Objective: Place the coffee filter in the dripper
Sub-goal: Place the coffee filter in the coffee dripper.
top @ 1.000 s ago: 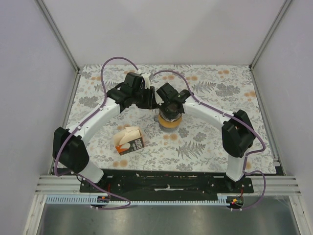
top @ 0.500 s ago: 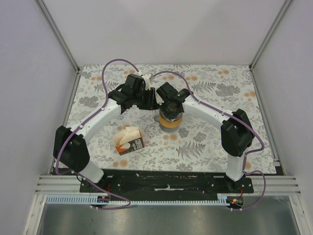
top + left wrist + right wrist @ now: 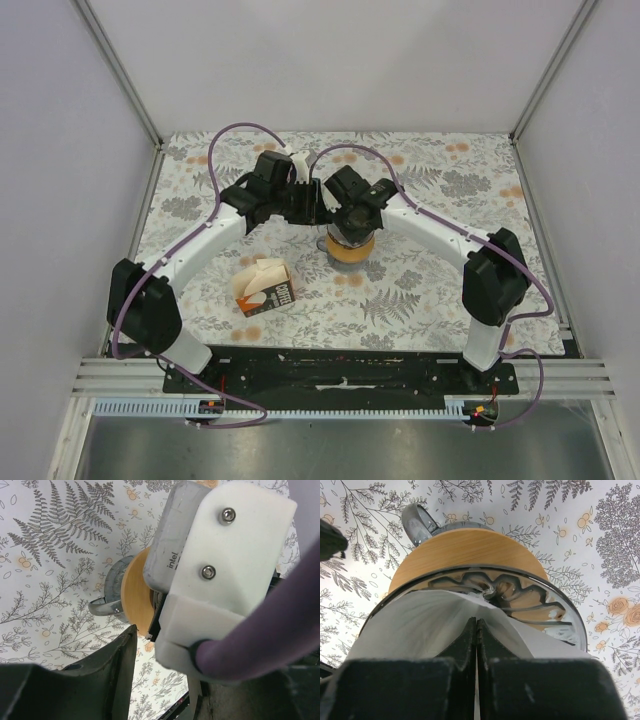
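The white paper coffee filter (image 3: 420,625) hangs half inside the dripper (image 3: 540,605), a dark wire basket resting on a tan wooden ring (image 3: 470,547), with a grey handle (image 3: 416,522) at the far left. My right gripper (image 3: 476,622) is shut on the filter's fold, right above the basket (image 3: 350,240). My left gripper (image 3: 318,207) hovers close on the dripper's left, with its jaws apart and nothing between them. In the left wrist view, the right arm's white camera housing (image 3: 220,565) hides most of the dripper; the tan ring (image 3: 136,600) and the grey handle show.
An orange, white and black coffee carton (image 3: 265,288) lies on the floral tablecloth (image 3: 450,190) in front of the left arm. Both wrists crowd together over the dripper at mid-table. White walls enclose the table on three sides.
The right arm's elbow has shifted slightly to the right while its gripper stays over the dripper. The left gripper has edged a little closer.
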Controlling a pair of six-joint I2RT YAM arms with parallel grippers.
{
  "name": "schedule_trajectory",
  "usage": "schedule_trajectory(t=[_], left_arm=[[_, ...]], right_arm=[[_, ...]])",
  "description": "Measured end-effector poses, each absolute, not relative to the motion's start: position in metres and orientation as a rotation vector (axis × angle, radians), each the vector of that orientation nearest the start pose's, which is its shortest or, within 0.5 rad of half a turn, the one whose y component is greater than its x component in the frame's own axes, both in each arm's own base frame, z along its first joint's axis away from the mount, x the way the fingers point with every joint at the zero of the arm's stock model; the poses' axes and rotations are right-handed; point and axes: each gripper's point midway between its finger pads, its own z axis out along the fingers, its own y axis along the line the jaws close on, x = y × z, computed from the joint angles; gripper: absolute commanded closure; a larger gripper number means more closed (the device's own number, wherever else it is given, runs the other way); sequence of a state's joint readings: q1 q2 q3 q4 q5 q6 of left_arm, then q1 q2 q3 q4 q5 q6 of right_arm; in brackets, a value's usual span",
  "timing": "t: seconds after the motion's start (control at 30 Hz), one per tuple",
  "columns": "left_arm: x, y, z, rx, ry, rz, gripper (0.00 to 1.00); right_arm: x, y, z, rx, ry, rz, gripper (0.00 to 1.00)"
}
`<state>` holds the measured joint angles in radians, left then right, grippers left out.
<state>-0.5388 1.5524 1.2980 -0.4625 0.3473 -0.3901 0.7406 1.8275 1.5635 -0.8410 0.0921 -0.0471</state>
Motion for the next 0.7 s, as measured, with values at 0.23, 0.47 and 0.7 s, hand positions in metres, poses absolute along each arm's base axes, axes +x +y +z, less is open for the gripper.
schedule_trajectory(t=[0.23,0.47,0.7], left_arm=[[0.318,-0.284,0.194,0.368,2.355,-0.899,0.64],[0.317,-0.291,0.198,0.395,2.309,-0.927,0.66],[0.315,-0.3,0.211,0.431,2.248,-0.963,0.67]], right_arm=[[0.317,0.266,0.125,-0.982,2.478,0.102,1.0],[0.317,0.261,0.132,-0.968,2.47,0.086,1.0],[0.315,0.251,0.146,-0.962,2.449,0.059,1.0]])
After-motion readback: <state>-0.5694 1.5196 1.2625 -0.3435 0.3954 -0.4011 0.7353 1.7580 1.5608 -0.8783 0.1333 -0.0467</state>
